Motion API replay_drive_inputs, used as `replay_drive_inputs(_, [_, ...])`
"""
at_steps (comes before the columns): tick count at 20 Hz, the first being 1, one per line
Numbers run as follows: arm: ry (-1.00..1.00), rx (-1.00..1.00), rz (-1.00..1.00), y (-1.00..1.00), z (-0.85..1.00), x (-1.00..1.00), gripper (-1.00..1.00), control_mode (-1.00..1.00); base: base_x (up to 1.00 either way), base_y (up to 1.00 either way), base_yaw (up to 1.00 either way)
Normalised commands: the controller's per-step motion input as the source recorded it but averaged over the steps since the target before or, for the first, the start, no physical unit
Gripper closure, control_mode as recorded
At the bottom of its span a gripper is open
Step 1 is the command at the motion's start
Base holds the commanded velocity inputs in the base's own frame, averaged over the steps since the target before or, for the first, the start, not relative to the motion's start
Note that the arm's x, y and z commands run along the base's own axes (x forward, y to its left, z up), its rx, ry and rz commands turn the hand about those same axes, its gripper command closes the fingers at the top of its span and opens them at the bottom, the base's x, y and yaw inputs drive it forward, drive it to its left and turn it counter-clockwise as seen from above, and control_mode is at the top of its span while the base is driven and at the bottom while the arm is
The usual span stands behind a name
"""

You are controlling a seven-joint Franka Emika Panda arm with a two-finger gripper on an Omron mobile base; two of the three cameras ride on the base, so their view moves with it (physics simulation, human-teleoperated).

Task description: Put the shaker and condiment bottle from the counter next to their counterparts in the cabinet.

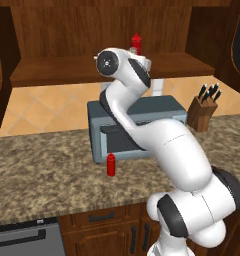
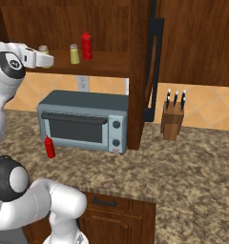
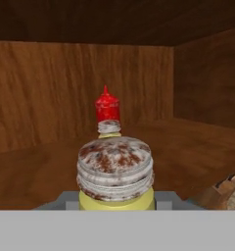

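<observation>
Shaker (image 3: 115, 174) sits clamped in the nearly closed gripper (image 2: 44, 56) over the cabinet shelf (image 2: 107, 62), near the twin shaker (image 2: 75, 54) and red bottle (image 2: 86, 45), so the placing step seems in hand; next it should be lowered beside its twin, while the condiment bottle (image 1: 111, 164) waits on the counter (image 1: 47, 175).

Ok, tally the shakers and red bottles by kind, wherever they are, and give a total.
Shakers: 2, one held at the shelf, one standing on the shelf.
Red bottles: 2, one on the shelf, one on the counter.
Total: 4.
</observation>
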Motion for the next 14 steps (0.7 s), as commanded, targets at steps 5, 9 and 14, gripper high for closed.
replay_drive_inputs(5, [0.00,0.00,-0.05,-0.06,-0.01,0.34,1.00,-1.00,0.00,0.00,0.00])
replay_drive_inputs(9, [0.00,0.00,-0.08,-0.15,0.00,0.29,1.00,-1.00,0.00,0.00,0.00])
replay_drive_inputs(14, [0.00,0.00,-0.07,-0.02,0.00,0.18,1.00,-1.00,0.00,0.00,0.00])
